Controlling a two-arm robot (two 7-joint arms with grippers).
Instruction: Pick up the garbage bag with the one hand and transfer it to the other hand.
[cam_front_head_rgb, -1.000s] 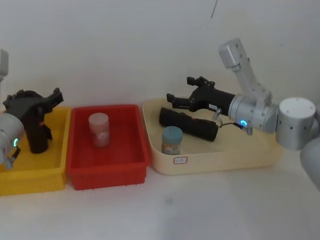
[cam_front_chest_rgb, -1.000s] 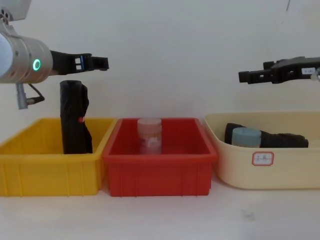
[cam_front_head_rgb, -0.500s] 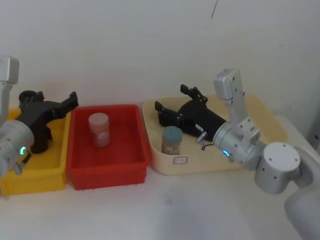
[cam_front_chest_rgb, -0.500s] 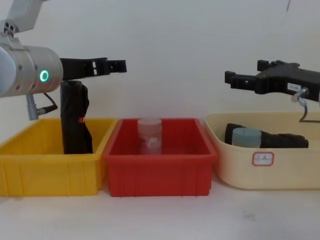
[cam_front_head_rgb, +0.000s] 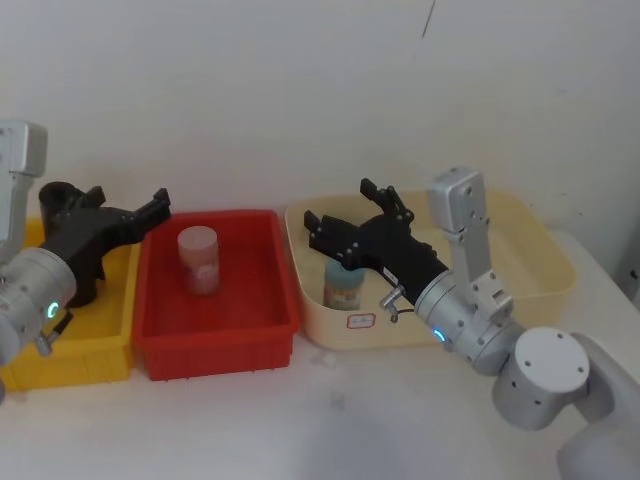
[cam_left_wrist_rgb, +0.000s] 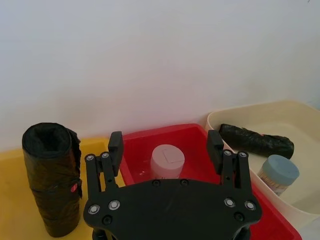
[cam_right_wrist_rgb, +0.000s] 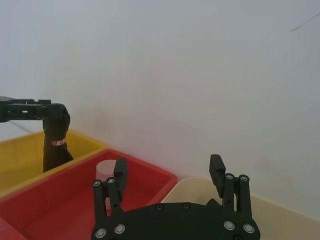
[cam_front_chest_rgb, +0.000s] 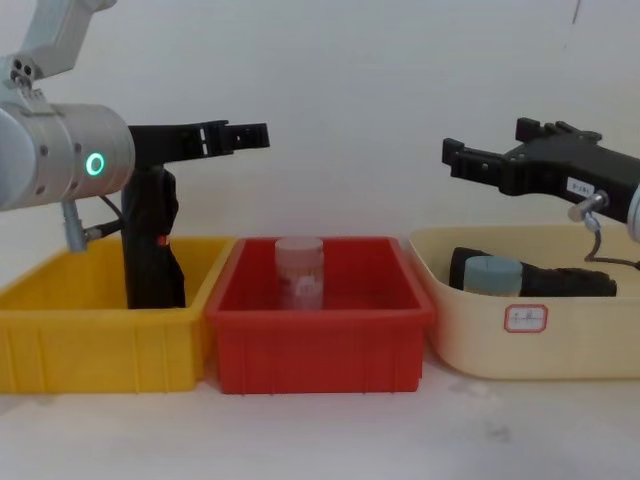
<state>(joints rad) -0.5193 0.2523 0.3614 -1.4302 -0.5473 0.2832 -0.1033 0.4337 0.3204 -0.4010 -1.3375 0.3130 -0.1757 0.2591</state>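
Both arms are swinging inward, fingers spread and empty: left gripper (cam_front_chest_rgb: 245, 133) reaching over the red bin (cam_front_chest_rgb: 318, 340), right gripper (cam_front_chest_rgb: 460, 158) moving above the cream tray (cam_front_chest_rgb: 560, 345), leaving the garbage bag (cam_front_chest_rgb: 560, 278) lying ungrasped inside.

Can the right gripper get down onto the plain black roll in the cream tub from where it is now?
Probably yes. The right gripper hangs open above the cream tub, and the garbage bag lies flat there with its top bare; the blue-lidded jar crowds only one end.

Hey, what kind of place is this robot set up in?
Probably a lab test bench: a yellow bin, red bin and cream tub lined up on a plain white table against a bare white wall.
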